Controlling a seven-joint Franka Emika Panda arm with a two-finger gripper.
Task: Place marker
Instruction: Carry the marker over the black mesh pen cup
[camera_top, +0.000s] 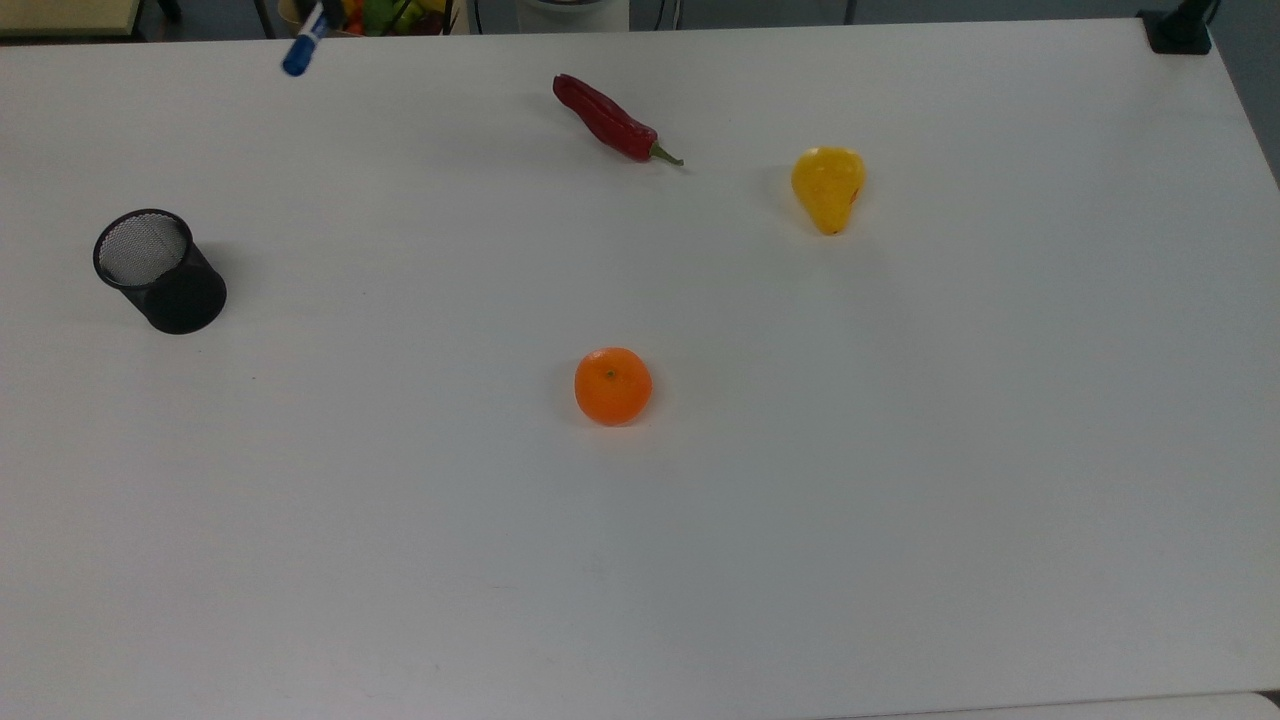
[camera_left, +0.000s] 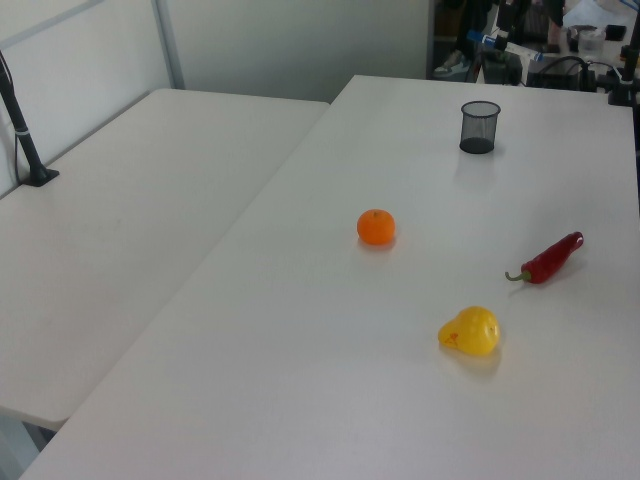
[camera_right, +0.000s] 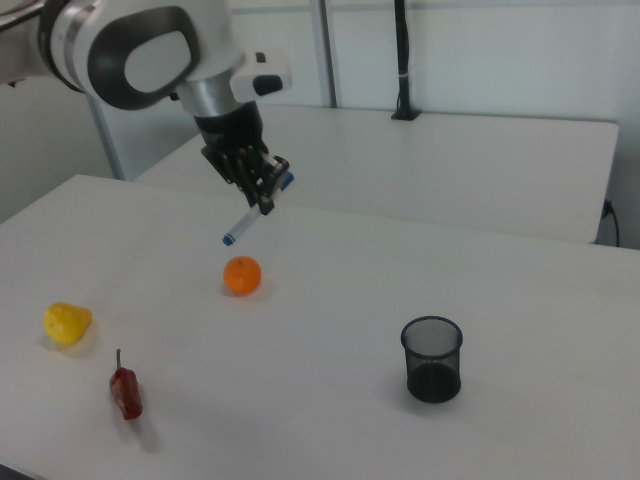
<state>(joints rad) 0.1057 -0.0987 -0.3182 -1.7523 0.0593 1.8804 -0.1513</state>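
Observation:
My gripper (camera_right: 266, 193) is shut on the marker (camera_right: 241, 226), a slim white pen with blue ends, and holds it tilted high above the table. In the top view the marker (camera_top: 300, 52) hangs at the far edge, left of centre, blue cap pointing down-left. In the left view the marker (camera_left: 497, 42) is in the air behind and above the black mesh cup (camera_left: 479, 127). The cup (camera_top: 160, 271) stands upright near the top view's left edge, well apart from the marker.
An orange (camera_top: 613, 386) sits mid-table. A red chili pepper (camera_top: 609, 118) and a yellow pear (camera_top: 828, 187) lie toward the far side. A basket of fruit (camera_top: 370, 14) stands just beyond the far edge. A second white table (camera_left: 130, 210) adjoins on the left view's left.

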